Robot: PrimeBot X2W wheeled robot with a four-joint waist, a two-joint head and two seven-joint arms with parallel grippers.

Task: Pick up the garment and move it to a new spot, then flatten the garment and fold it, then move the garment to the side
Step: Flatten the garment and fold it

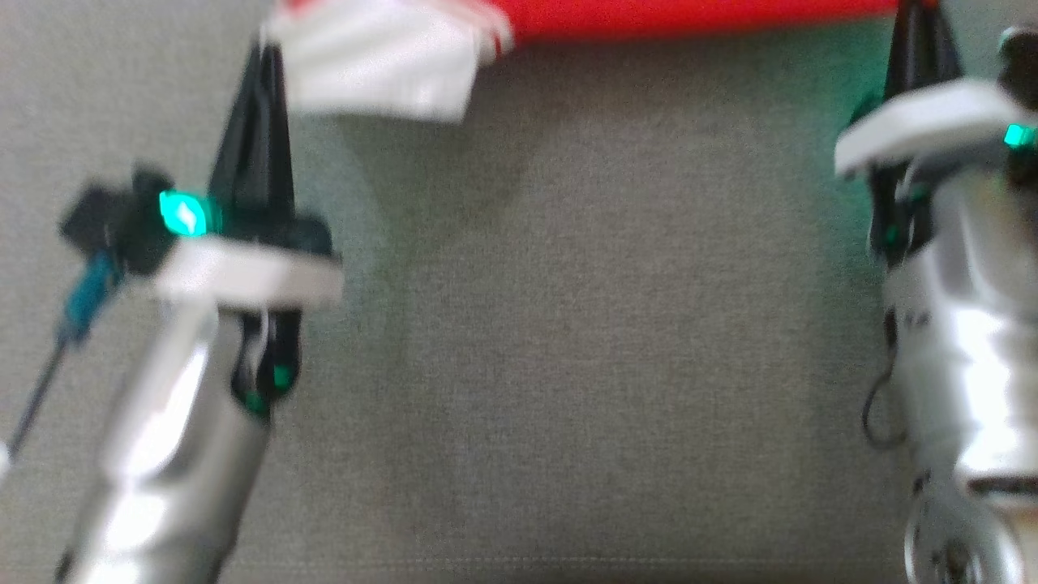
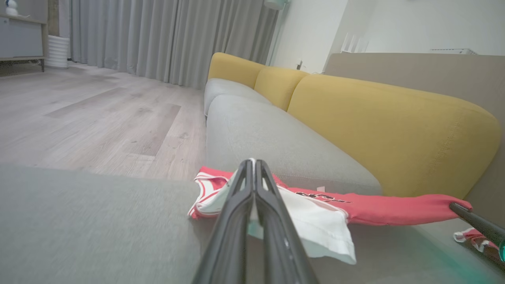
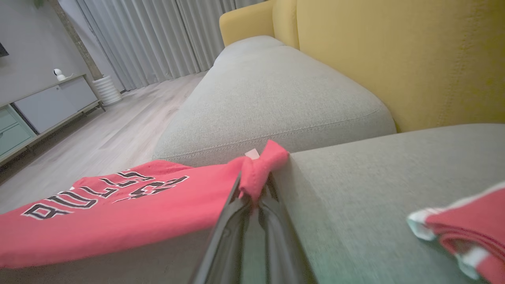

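Above the grey sofa cushion [image 1: 568,341], the garment [image 3: 118,209] spans the left gripper [image 2: 252,167] and the right gripper [image 3: 254,199], both clenched on its edges; an uneven pull could slip the small right-hand pinch.

We see the red and white cloth jersey [image 1: 381,61] run off the blurry head view's top edge. Bunched red cloth hides the tips of the right tool [image 3: 254,195]. In the left wrist view its black letters [image 2: 323,196] are too small to read.
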